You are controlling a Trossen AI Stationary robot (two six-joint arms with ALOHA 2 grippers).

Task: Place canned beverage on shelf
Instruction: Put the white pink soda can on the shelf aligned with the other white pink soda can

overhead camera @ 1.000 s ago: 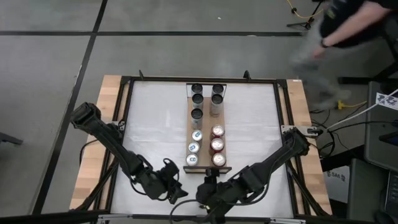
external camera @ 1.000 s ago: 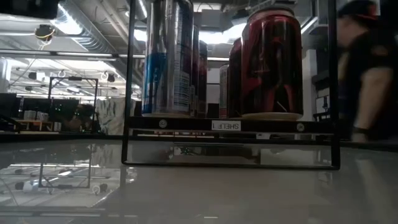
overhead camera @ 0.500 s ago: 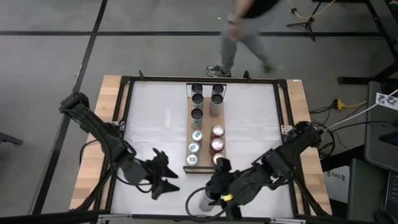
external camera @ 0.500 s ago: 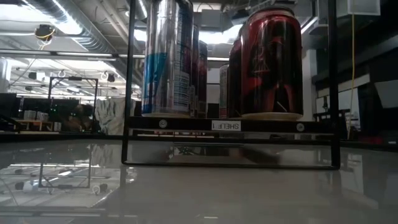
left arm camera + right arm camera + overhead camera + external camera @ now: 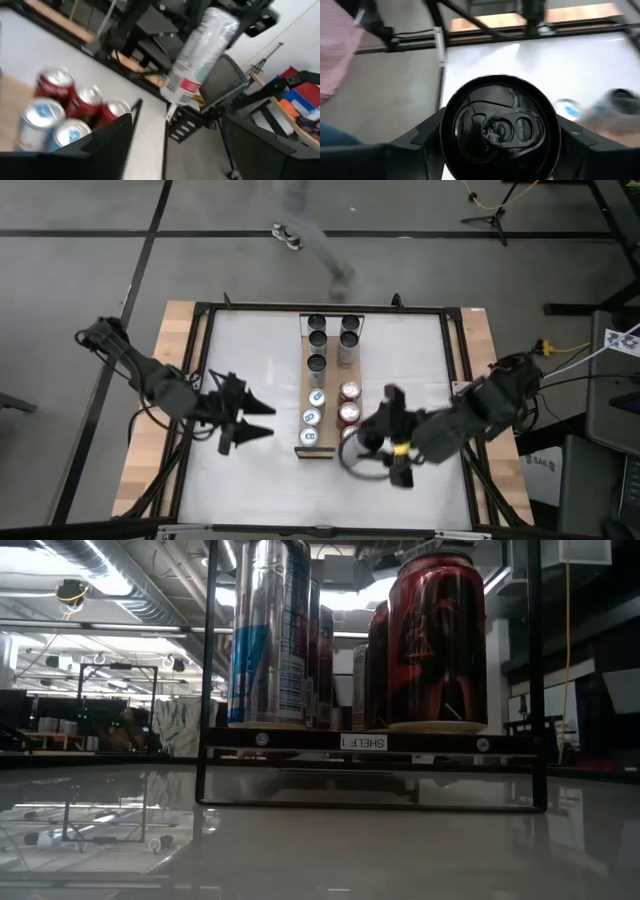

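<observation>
The shelf [image 5: 330,385], a narrow wooden plank, lies along the middle of the white table. On it stand dark-topped cans [image 5: 318,340] at the far end, then blue-silver cans [image 5: 312,416] and red cans [image 5: 349,392] at the near end. My right gripper [image 5: 385,418] hovers by the shelf's near right corner, shut on a black-topped can [image 5: 500,127]. That can also shows silvery and tilted in the left wrist view [image 5: 200,50]. My left gripper [image 5: 262,420] is open, holds nothing and hangs left of the shelf, pointing at it. My right gripper pinches the can between its two fingers [image 5: 422,142], on opposite sides of the wall just below the top rim [image 5: 446,135]. The can's top faces back toward the wrist, so the can reaches out along the fingers. It is lifted clear of the table and tilted.
A black metal frame [image 5: 205,360] and pale wooden edges [image 5: 175,340] border the table. White table surface [image 5: 250,350] lies free on both sides of the shelf. A person's blurred legs [image 5: 310,235] pass beyond the far edge. The low view shows the shelf's front label [image 5: 363,742].
Both arms have risen from the near edge. My right gripper carried the can up off the table, toward the far and right side, to beside the shelf's near end. My left gripper drew back toward the left edge and rolled. A person walked leftward behind the table.
</observation>
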